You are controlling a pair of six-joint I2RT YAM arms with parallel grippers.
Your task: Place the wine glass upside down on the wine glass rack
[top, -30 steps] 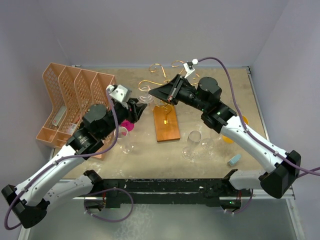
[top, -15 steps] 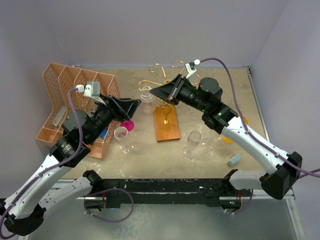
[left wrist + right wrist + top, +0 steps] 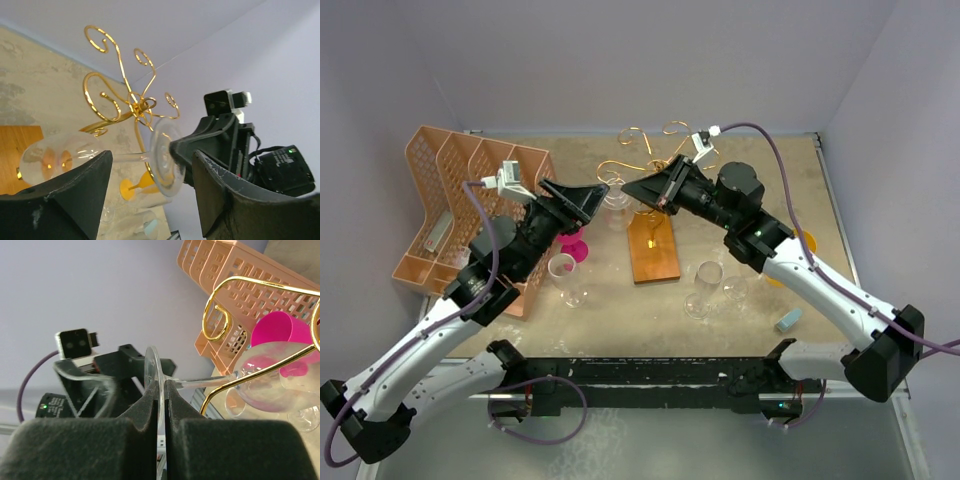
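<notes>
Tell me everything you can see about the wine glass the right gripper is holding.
The wine glass is clear and empty: a rounded bowl, thin stem and flat round foot. It lies roughly on its side in the air, with the right gripper shut on its foot. A gold arm of the wine glass rack crosses where stem meets bowl; contact is unclear. The open left gripper is close, with no contact visible.

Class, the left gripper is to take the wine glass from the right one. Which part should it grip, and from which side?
Probably the free edge of the foot, coming from opposite the right gripper, which pinches the foot. The wine glass lies about level, with the left gripper's fingers on either side of the foot.
</notes>
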